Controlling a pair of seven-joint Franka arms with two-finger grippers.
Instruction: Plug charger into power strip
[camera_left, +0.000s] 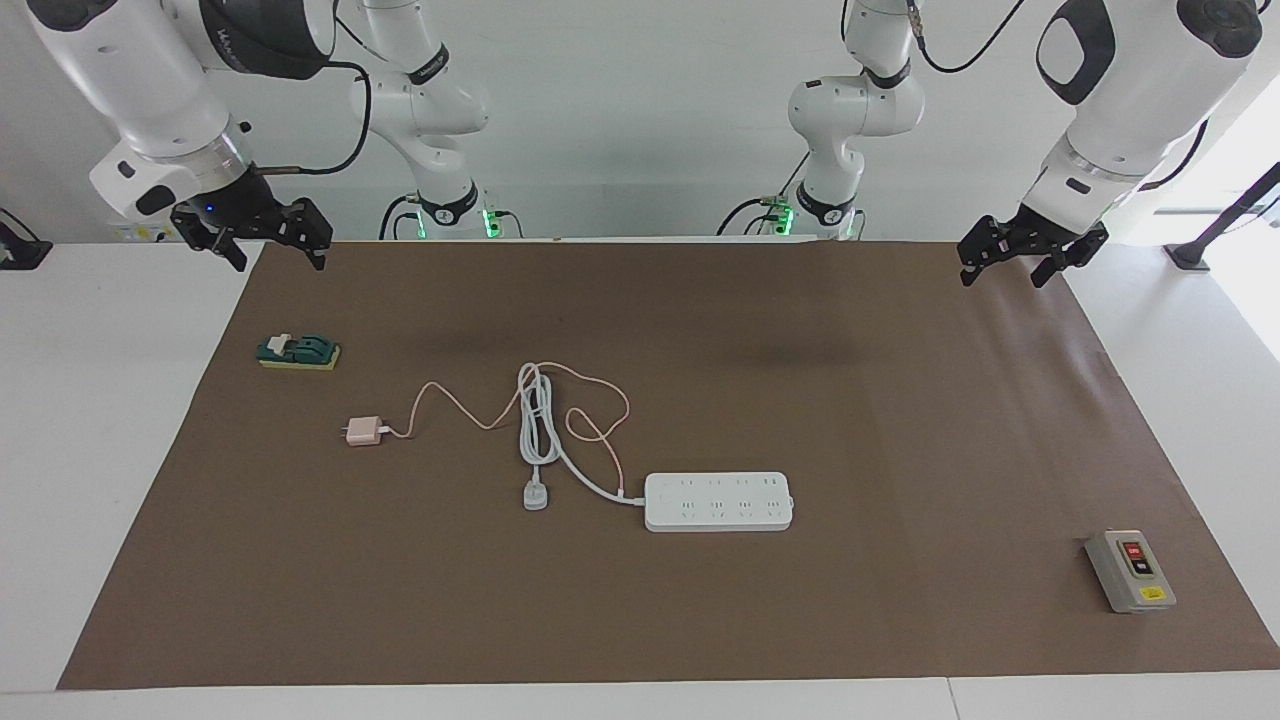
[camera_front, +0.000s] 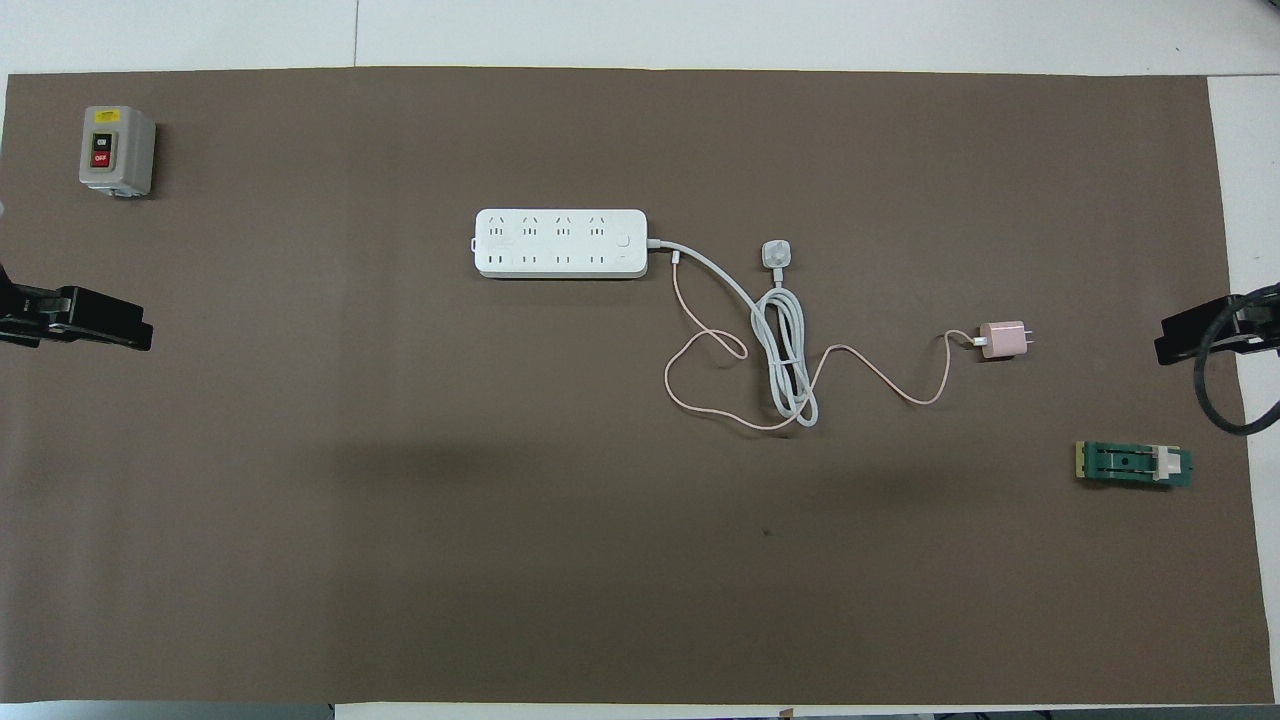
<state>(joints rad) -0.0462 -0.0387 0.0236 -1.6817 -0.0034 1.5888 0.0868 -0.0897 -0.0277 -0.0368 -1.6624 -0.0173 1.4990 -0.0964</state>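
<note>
The charger (camera_left: 364, 431) lies at centre-left of the facing view, prongs pointing away from the power strip (camera_left: 719, 501) at lower centre, its pink cable (camera_left: 470, 410) looping over the strip's white cord (camera_left: 538, 415). The right arm is better placed: it should grip the cube's sides, lift clear of the cords and turn the prongs downward. The right gripper (camera_left: 268, 238), upper left, and left gripper (camera_left: 1018, 258), upper right, hang parted and empty.

On the grey switch box (camera_front: 117, 151), "OFF" is read in white on the red button (camera_front: 100, 159). The black button's white marking and the yellow label (camera_front: 107, 116) are not legible. No other text is made out.
</note>
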